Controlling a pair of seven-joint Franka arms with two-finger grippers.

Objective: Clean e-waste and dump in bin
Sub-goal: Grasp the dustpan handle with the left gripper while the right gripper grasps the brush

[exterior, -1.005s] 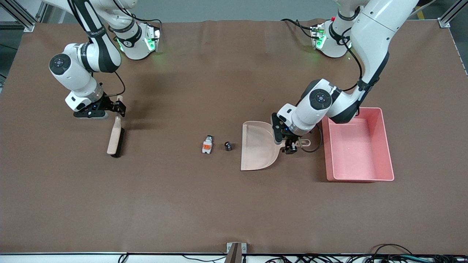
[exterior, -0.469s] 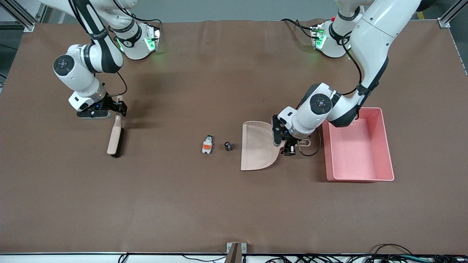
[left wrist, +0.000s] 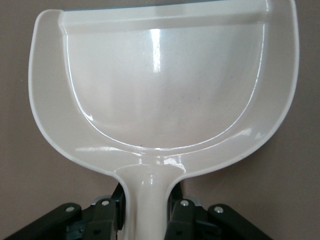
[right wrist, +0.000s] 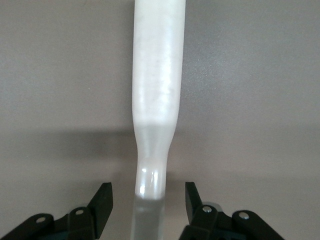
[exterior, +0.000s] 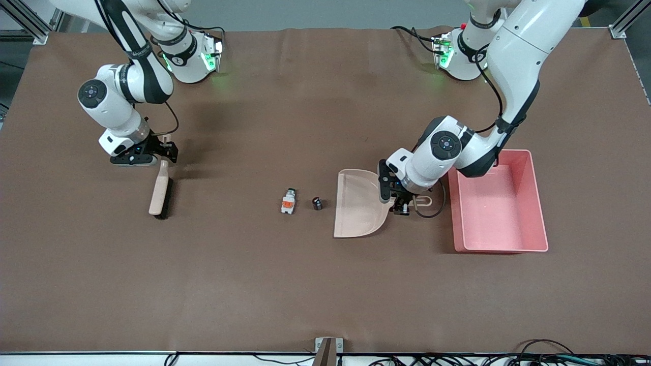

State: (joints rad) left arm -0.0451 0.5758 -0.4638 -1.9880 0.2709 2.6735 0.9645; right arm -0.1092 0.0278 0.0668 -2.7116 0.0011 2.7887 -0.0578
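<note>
We see a brown table with both arms bent low over it. The left arm comes down between the bin and the dustpan; the right arm comes down at its own end of the table.

The pink bin stands toward the left arm's end, upright. We see nothing in it.

Just beside it, toward the middle, the beige dustpan lies flat, its handle pointing at the bin and its wide mouth facing the e-waste. The left gripper is down at that handle. In the left wrist view its black fingers sit tight against both sides of the handle, so we read it as clamped on the dustpan.

Toward the right arm's end lies the brush, beige with black bristles. The right gripper is at the end of its handle farther from the front camera. In the right wrist view the fingers straddle the brush with a gap on each side: spread, not gripping.

The e-waste rests on the table between brush and dustpan, near the dustpan's mouth: the white block with its orange patch, and next to it, on the dustpan's side, the black cylinder, apart from each other
</note>
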